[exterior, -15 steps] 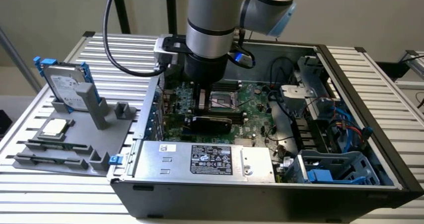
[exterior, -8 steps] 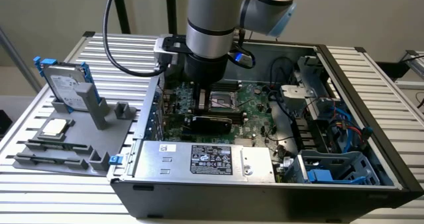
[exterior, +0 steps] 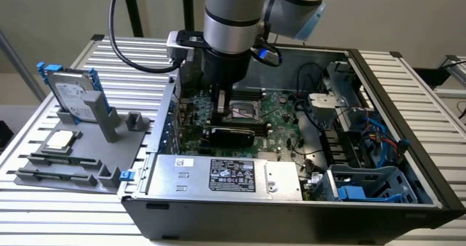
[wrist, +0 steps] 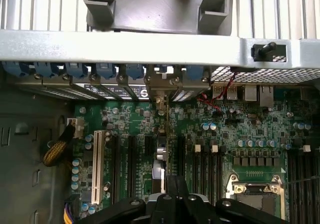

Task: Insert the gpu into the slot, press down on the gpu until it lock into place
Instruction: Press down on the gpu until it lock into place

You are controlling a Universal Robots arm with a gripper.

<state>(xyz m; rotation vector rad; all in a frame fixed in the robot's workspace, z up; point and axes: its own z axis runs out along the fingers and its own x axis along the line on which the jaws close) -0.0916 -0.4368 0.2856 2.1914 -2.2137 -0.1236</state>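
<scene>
In the wrist view the gpu [wrist: 162, 151] stands on edge on the green motherboard. It shows as a thin strip running from its metal bracket [wrist: 160, 90] at the case's rear wall toward my fingers. My gripper [wrist: 176, 184] is shut, with its dark fingertips pressed together right over the card's upper edge. I cannot tell whether they touch it. The slot lies under the card and is hidden. In the exterior view my gripper [exterior: 220, 101] reaches straight down into the open computer case [exterior: 291, 213], over the board beside the CPU socket [exterior: 244, 111].
Black expansion slots [wrist: 131, 159] and a white one [wrist: 97, 164] lie beside the card. Memory slots [wrist: 210, 169] and the CPU socket [wrist: 255, 194] are on its other side. The silver power supply [exterior: 226, 175] is at the case's near left in the exterior view. A grey fixture tray [exterior: 80, 153] holds a hard drive [exterior: 73, 93].
</scene>
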